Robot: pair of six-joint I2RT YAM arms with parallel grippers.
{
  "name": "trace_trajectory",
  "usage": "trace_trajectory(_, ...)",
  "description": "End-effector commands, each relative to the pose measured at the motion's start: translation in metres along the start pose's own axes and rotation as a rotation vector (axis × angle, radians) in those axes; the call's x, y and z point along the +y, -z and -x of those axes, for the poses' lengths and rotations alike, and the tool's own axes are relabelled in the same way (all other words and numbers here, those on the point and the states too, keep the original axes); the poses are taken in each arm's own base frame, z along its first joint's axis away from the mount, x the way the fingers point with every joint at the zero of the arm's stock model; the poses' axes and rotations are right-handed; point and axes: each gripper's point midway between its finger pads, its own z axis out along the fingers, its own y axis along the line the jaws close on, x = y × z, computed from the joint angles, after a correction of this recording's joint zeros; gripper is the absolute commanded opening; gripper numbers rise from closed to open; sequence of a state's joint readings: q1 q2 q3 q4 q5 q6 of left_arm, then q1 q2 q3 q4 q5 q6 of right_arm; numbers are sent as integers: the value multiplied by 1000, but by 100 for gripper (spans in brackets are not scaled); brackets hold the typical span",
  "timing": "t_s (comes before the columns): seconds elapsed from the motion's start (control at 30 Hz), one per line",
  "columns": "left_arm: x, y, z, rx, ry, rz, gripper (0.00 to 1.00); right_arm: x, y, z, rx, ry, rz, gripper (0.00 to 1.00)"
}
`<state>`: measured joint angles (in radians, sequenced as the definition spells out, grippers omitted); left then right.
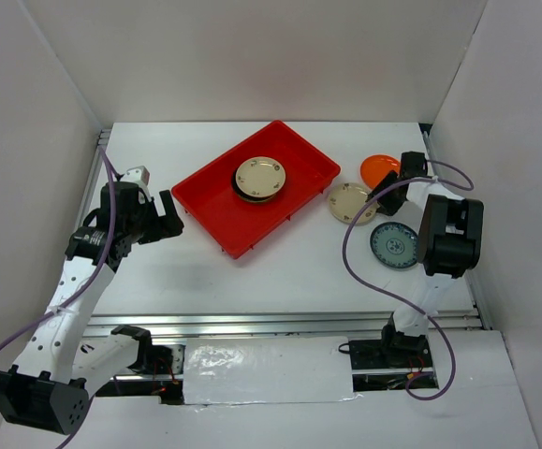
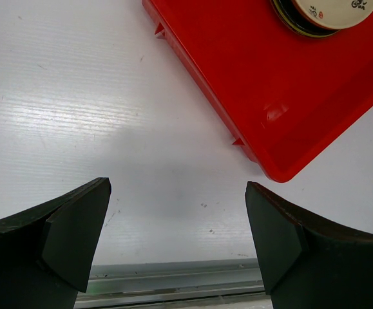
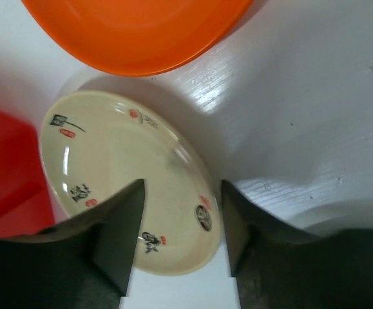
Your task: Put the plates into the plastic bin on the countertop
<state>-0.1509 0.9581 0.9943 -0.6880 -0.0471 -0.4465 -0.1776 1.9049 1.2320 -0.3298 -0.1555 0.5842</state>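
Observation:
The red plastic bin [image 1: 222, 213] lies at an angle on the white countertop [image 1: 280, 271] and holds a short stack of plates [image 1: 259, 178], a beige one on a dark one. To its right lie a beige plate [image 1: 348, 201], an orange plate [image 1: 379, 168] and a blue-white plate [image 1: 394, 245]. My right gripper [image 3: 182, 193] straddles the near rim of the beige plate [image 3: 109, 167], one finger over its inside and one outside, with a gap still showing. My left gripper [image 2: 176, 193] stands wide open over bare countertop, left of the bin's corner [image 2: 270, 129].
White walls enclose the countertop on three sides. A metal rail [image 1: 280, 323] runs along the near edge. The orange plate [image 3: 141, 32] lies just beyond the beige one, and the bin's red wall [image 3: 6, 193] is close on its other side.

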Motion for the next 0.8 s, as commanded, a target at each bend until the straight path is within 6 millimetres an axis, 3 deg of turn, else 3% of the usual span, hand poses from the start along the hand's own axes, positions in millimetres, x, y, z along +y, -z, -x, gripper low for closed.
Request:
trace_trajectory(0.0,-2,0,4,-22,-18,-16,99,-1,4,-9,34,-10,19,51)
trace_trajectory(0.17,-1,1,5,-26,-17,-13,99,-7,7,-19,27,-16,19,25)
trace_trajectory(0.33,-1,2,5,-25,-18,-12,99,-11,12,-29,28,-15,20,19)
trace_trajectory(0.4,0,2,5,-27,-17,-10,99,-12,13,-33,34,-14,22,0)
trace_trajectory(0.5,-1,3,5,-31,-17,-13,99,-11,20,-37,11,-23,26,0)
trace_trajectory(0.63,-1,2,5,-26,-18,-13,99,-2,52,-23,-134,-65,54,0)
trace_trajectory(0.77,-1,2,5,-28,-16,-11,99,17,107,4,-310,-87,98,0)
